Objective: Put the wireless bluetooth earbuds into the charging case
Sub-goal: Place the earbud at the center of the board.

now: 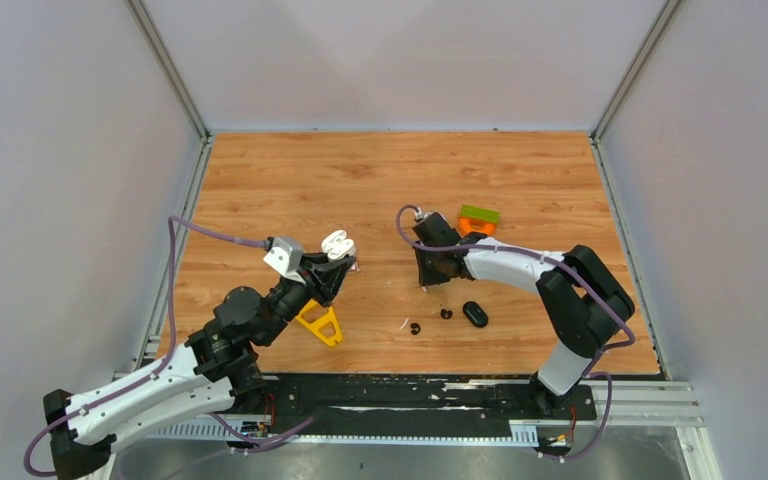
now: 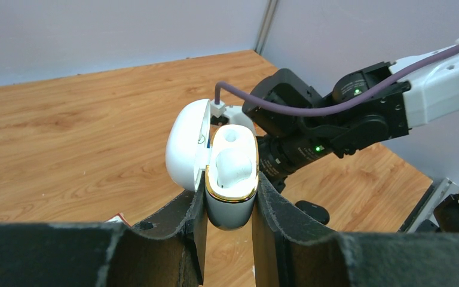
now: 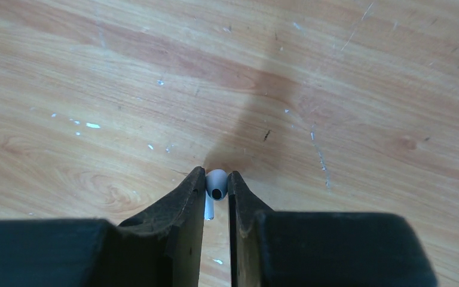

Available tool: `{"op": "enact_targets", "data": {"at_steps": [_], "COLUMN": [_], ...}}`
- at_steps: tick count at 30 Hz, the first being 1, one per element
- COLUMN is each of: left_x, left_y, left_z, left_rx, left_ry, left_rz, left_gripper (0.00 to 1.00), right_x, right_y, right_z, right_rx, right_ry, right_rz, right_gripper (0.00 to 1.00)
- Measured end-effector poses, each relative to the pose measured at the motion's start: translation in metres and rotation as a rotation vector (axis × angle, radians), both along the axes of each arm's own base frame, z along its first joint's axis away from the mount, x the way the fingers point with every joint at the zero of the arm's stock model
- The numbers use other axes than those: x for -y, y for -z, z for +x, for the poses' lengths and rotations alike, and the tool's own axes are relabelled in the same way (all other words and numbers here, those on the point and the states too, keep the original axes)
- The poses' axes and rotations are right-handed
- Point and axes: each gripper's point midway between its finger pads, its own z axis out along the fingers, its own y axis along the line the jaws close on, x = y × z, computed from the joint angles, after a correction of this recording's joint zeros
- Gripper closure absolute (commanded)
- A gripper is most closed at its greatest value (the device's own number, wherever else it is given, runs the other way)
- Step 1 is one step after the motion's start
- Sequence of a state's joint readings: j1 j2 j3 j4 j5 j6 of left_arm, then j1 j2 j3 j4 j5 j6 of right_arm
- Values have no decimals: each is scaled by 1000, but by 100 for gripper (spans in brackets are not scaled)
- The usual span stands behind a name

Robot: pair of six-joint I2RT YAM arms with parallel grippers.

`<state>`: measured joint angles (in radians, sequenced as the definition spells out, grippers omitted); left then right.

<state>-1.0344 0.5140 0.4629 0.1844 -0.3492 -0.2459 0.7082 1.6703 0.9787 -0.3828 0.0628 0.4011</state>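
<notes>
Two arms at the near edge of the desk. The left arm rises from its base at the near left corner and slants up and inward, wrist tilted so that the left claw points toward the middle of the desk. Its jaws are closed narrowly on the lower body of the white charging case, held off the surface with the lid swung open to the left. One well of the case appears to hold a white bud; the other shows as an open hole.

The right arm stands at the near right, elbow bent high, forearm reaching leftward and the wrist turned down. The right claw hangs low over bare wood, jaws nearly together and pinching a white earbud by its head, the stem pointing back between the fingers.

Two black earbuds lie on the desk near the right claw, beside a black oval object. A green block and an orange block sit behind the right wrist; a yellow triangular piece lies by the left arm.
</notes>
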Motion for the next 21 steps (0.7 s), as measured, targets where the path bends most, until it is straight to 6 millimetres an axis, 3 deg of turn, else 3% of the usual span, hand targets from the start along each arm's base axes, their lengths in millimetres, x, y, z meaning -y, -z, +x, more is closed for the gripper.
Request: {"op": "enact_targets", "data": {"at_steps": [2, 6, 11, 14, 18, 21], "left_x": [-1, -2, -3, -3, -3, -3], "left_y": [-1, -3, -5, -5, -5, -5], "left_z": [0, -1, -2, -2, -2, -2], "left_rx": [2, 7, 11, 10, 11, 11], "left_ry": [0, 0, -1, -1, 0, 1], "left_rz": [-3, -11, -16, -16, -16, -17], "left_gripper": [100, 100, 100, 100, 100, 100], "right_x": [0, -8, -12, -12, 0, 10], "right_y": [10, 10, 4, -13, -47, -76], "right_z": [-3, -3, -8, -6, 19, 38], "right_rx": [-32, -44, -60, -52, -3, 62], "right_ry": [14, 24, 1, -61, -193, -381], "right_rz": [-7, 35, 64, 123, 238, 329], "right_gripper": [76, 68, 42, 35, 43, 43]}}
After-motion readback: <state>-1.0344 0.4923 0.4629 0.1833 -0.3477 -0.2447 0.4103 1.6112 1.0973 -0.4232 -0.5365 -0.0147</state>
